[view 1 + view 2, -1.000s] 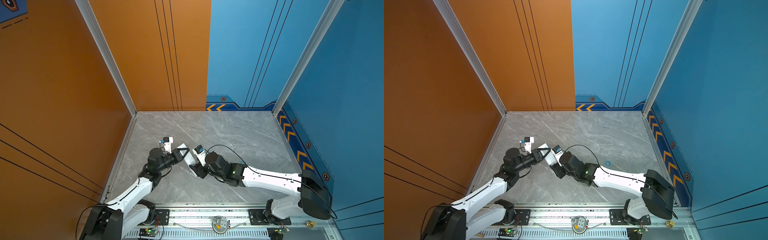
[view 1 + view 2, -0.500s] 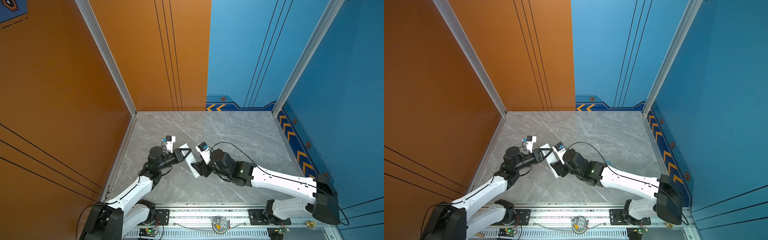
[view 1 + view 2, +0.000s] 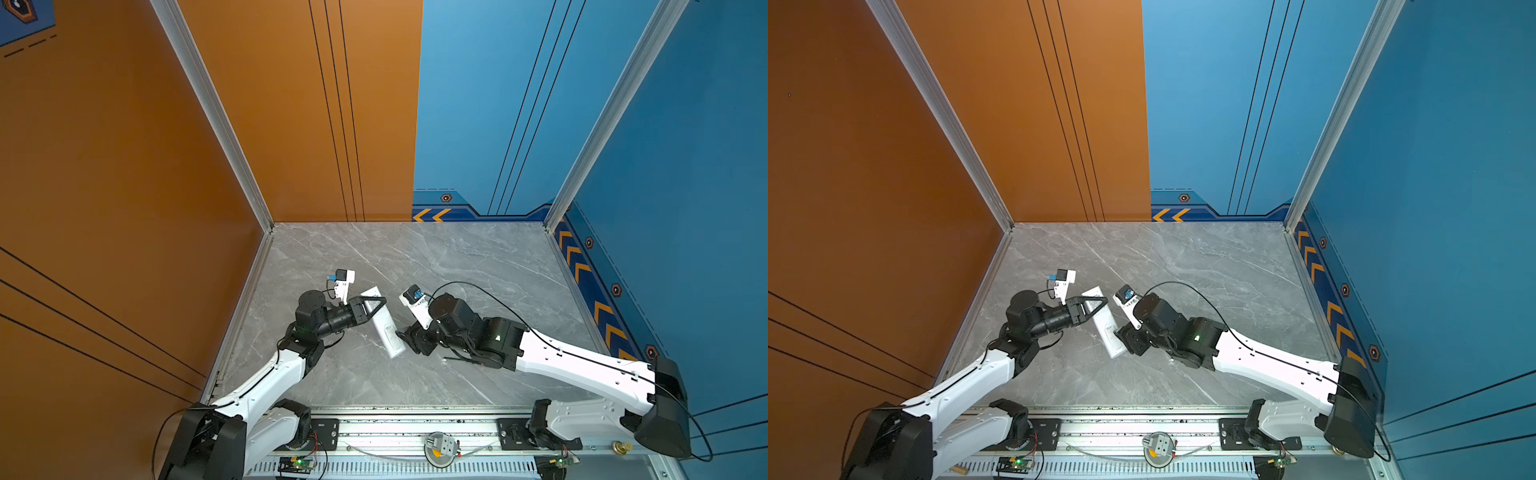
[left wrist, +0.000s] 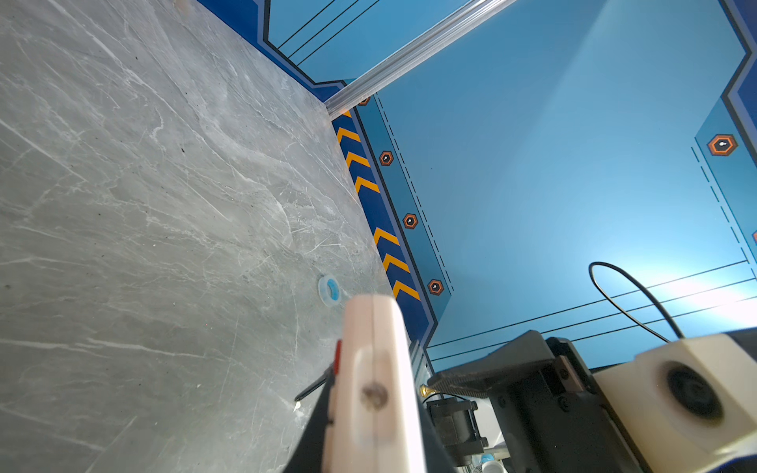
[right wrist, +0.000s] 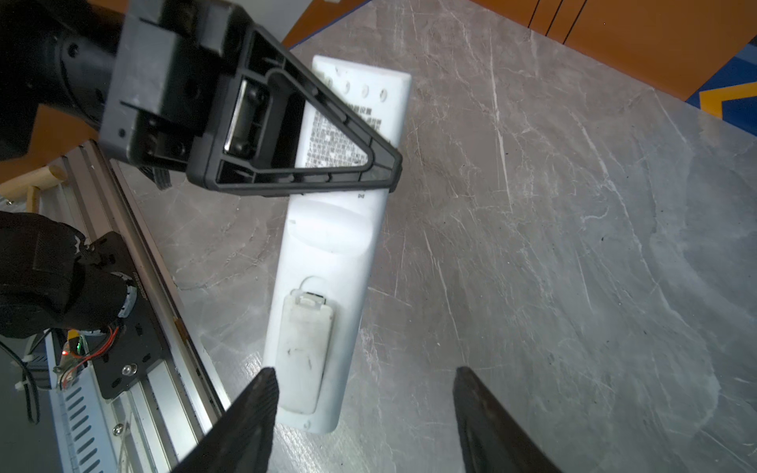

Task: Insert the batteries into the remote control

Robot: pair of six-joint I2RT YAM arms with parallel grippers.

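The remote control (image 3: pixel 384 328) (image 3: pixel 1106 328) is a long white bar held off the floor with its back up. My left gripper (image 3: pixel 382 300) (image 3: pixel 1104 300) is shut on its upper half. In the right wrist view the remote control (image 5: pixel 327 254) shows a printed label and its battery cover (image 5: pixel 303 348) lying on the compartment, with a dark gap at the latch end. My right gripper (image 3: pixel 405 338) (image 5: pixel 364 370) stands open at the remote's lower end, one fingertip (image 5: pixel 266 381) beside the cover and nothing between the jaws. The batteries are out of view.
A small blue ring (image 4: pixel 329 290) lies on the grey marble floor (image 3: pixel 457 266). A thin dark rod (image 4: pixel 309 393) with a pale tip lies near the remote. The metal rail (image 3: pixel 415 419) runs along the front edge. Orange and blue walls close in the other three sides.
My right gripper has drawn back a little to the right of the remote's lower end, and its jaws have widened. The left gripper has kept its hold on the remote.
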